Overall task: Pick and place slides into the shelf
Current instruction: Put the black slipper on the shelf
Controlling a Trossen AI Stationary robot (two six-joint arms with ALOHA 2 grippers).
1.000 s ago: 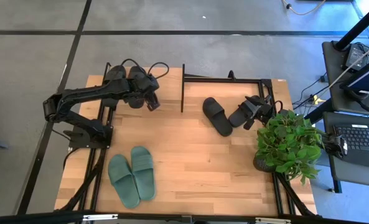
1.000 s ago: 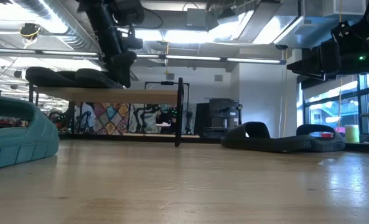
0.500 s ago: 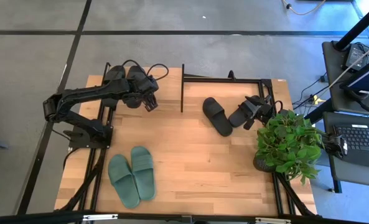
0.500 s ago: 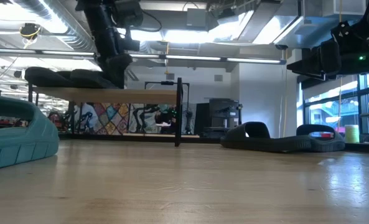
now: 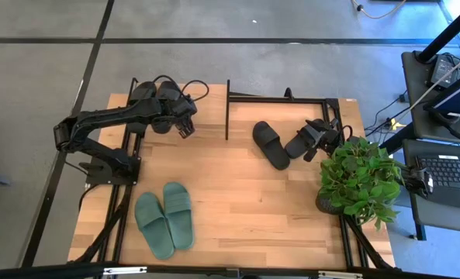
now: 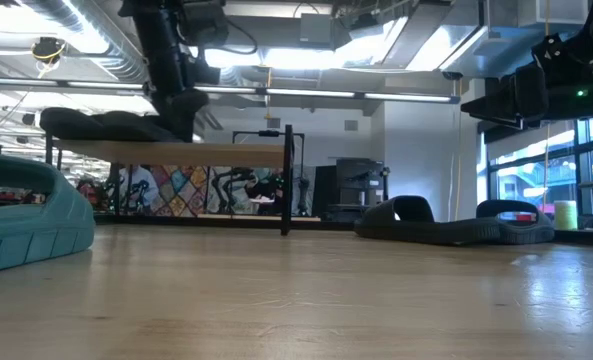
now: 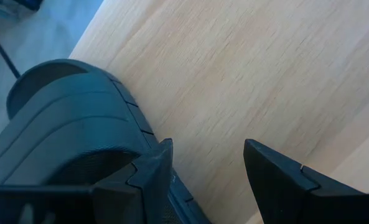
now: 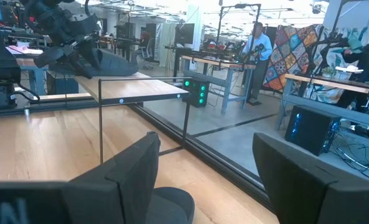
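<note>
My left gripper (image 5: 185,124) (image 7: 203,171) is open and low over the shelf's wood top board (image 5: 210,105) (image 6: 226,152). Two black slides (image 6: 106,125) lie flat on that board, and one of them (image 7: 66,124) is beside my left gripper's finger. My right gripper (image 5: 316,141) (image 8: 200,174) is open and hangs above another black slide (image 5: 298,145) (image 8: 168,202) without touching it. One more black slide (image 5: 271,144) lies on the table beside that. Two green slides (image 5: 164,218) (image 6: 21,220) rest near the table's near edge. My left gripper has the outer side of one finger (image 7: 150,177) against the side edge (image 7: 134,134) of a black slide. The fingers come slanting down from above. Nothing is between the fingers. The slide lies flat on the shelf's top board.
A potted leafy plant (image 5: 359,178) stands at the table's right edge, close to my right arm. The shelf's black corner post (image 5: 228,108) (image 6: 289,180) stands between the two arms. Bare tabletop (image 5: 237,201) lies in the middle. People stand in the room behind.
My left gripper has moved a little toward the table's left and far edge over the shelf top, staying open. The black slide beside its finger has slid left along the board, closer to the other black slide.
</note>
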